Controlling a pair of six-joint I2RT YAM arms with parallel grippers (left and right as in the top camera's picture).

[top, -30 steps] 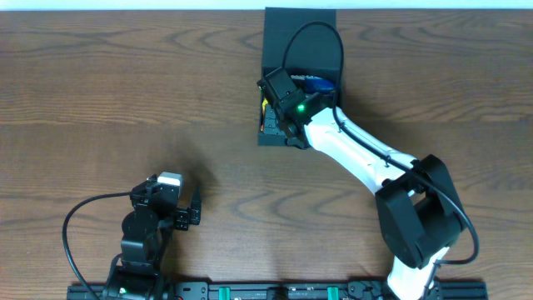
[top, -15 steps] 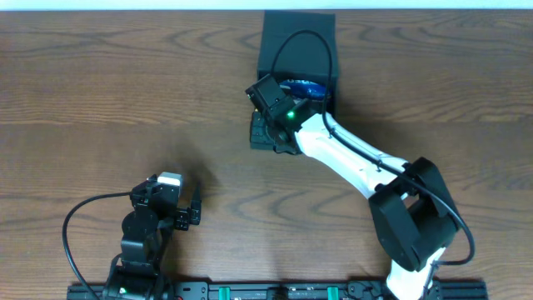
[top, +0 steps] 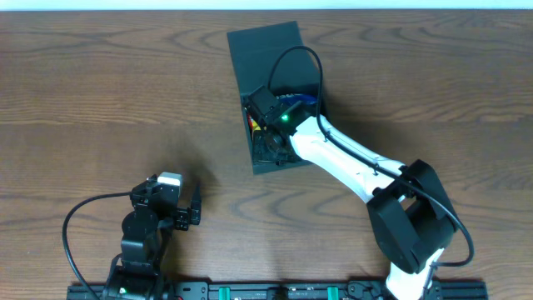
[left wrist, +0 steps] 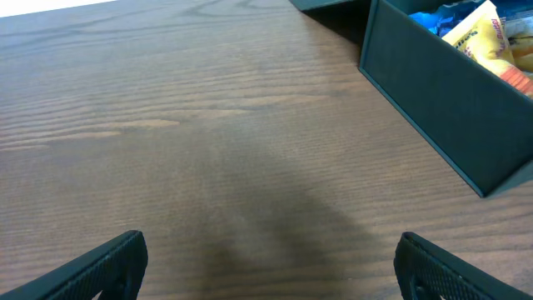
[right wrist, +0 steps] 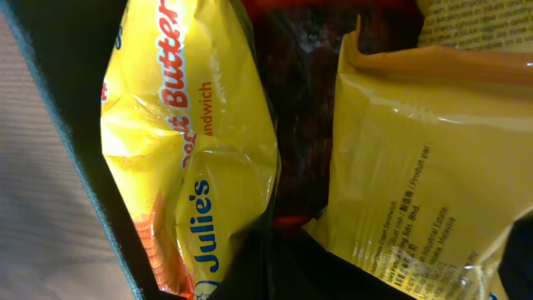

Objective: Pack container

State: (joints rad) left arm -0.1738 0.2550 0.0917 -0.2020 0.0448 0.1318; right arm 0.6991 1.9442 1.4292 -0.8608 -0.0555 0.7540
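Inside the container [top: 265, 52], right claw [top: 269, 143] reaches down — jaws closed.

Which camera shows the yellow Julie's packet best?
Right wrist: the Julie's packet fills the frame, lettering readable. Left wrist shows only yellow packet corners over the container wall; overhead, the right arm mostly covers it.

**Readable print on the snack packets**

In your right wrist view, the left yellow packet [right wrist: 200, 167] carries the red word "Butter". Beside it, in smaller letters, is "andwich", its start lost in a fold. Lower on the same packet, the brand "Julie's" stands in blue. The right yellow packet [right wrist: 416, 167] bears lines of fine dark print, too small to read. In your left wrist view, a yellow wrapper [left wrist: 479, 33] inside the container [left wrist: 433, 92] shows red lettering too blurred to read.
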